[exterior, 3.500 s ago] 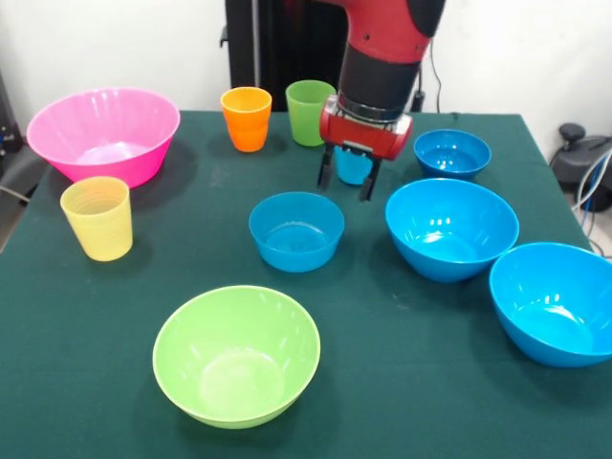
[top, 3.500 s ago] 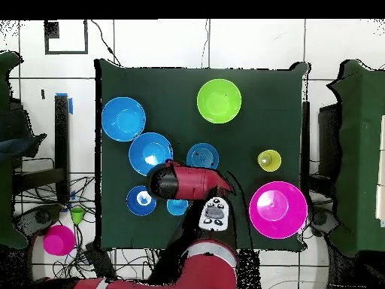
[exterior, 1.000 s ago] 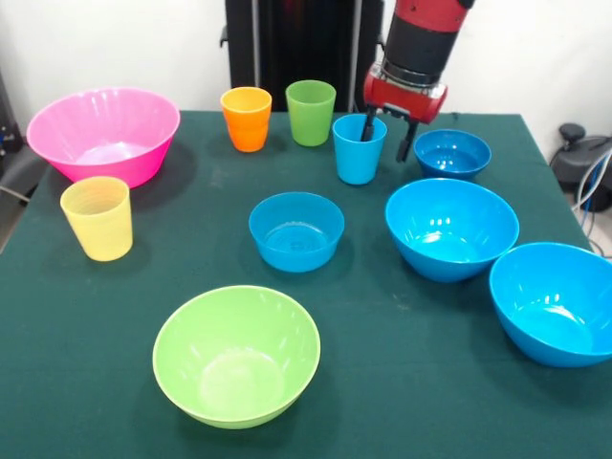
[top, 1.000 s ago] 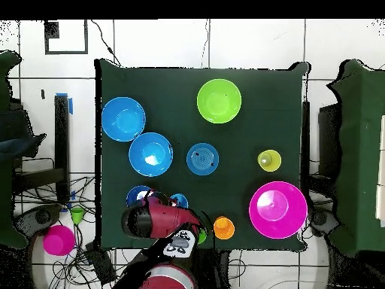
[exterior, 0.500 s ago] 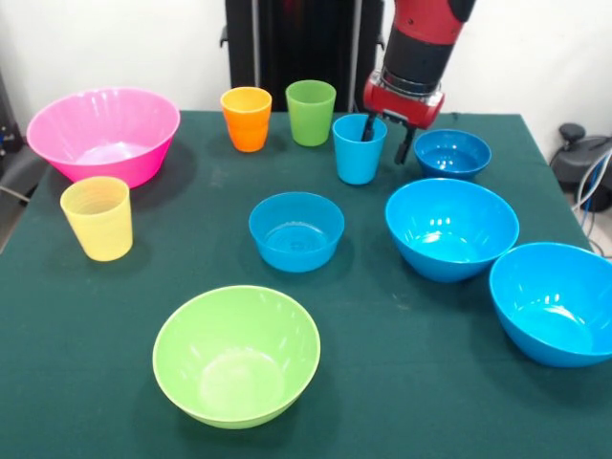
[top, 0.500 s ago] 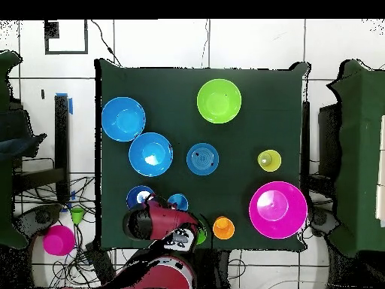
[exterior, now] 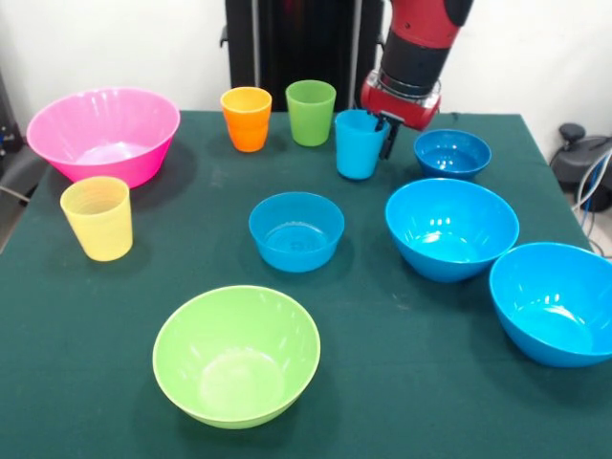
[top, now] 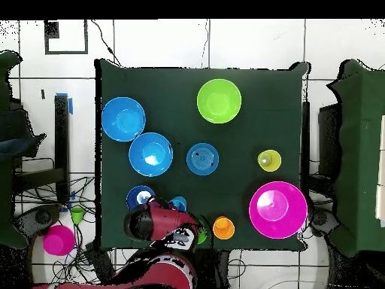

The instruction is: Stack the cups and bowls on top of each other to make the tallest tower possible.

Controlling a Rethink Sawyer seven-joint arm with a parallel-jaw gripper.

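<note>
My gripper is at the table's far side, shut on the right rim of the light blue cup, one finger inside it and one outside. The cup stands slightly tilted between the green cup and a small dark blue bowl. The orange cup, yellow cup, pink ribbed bowl, a small blue bowl, two large blue bowls and the lime green bowl stand apart. No tower stands. In the overhead view the arm partly covers the light blue cup.
The black pedestal stands behind the cups. Everything rests on the dark green table, with bowls close to its right edge. In the overhead view a pink object and cables lie on the floor beside the robot's base.
The gripper's fingers have closed on the light blue cup's right rim. The cup has shifted slightly up and towards the arm.
</note>
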